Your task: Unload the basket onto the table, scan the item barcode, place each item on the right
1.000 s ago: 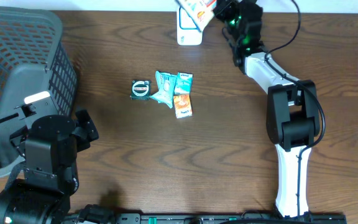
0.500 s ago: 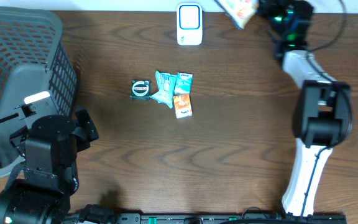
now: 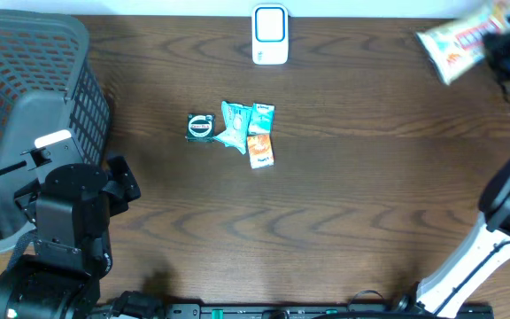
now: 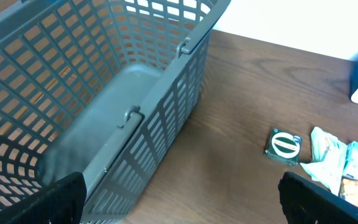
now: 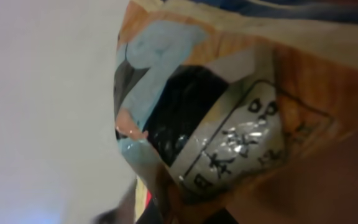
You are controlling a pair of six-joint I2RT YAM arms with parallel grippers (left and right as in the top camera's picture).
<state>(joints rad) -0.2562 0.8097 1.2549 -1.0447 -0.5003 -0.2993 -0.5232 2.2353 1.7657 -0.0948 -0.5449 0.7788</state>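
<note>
— Snack packet: who has it, and where?

— Right gripper, jaws pressed together on one end of the packet. The packet is at the far right corner of the table in the overhead view. It lies tilted, with its free end pointing toward the robot's left.

— Right wrist view?

— The packet fills most of the frame: a crinkled orange, blue and white wrapper. The print is too blurred to read and the fingers are hidden by the wrapper.

— Next outward?

— Scanner, white with a blue face, standing at the middle of the table's far edge. It is well apart from the packet, on its left.

— Mid-table?

— A tight cluster. There is a square green-and-white item with two teal packets beside it, the packets touching each other. An orange packet sits at their near side. The left wrist view shows the square item at the right.

— Left gripper?

— Left gripper is spread wide and holds nothing. Its two black fingertips sit at the bottom corners of its own view. It is at the near left, just beside the grey lattice basket, whose wall and handle take up most of that view.
</note>
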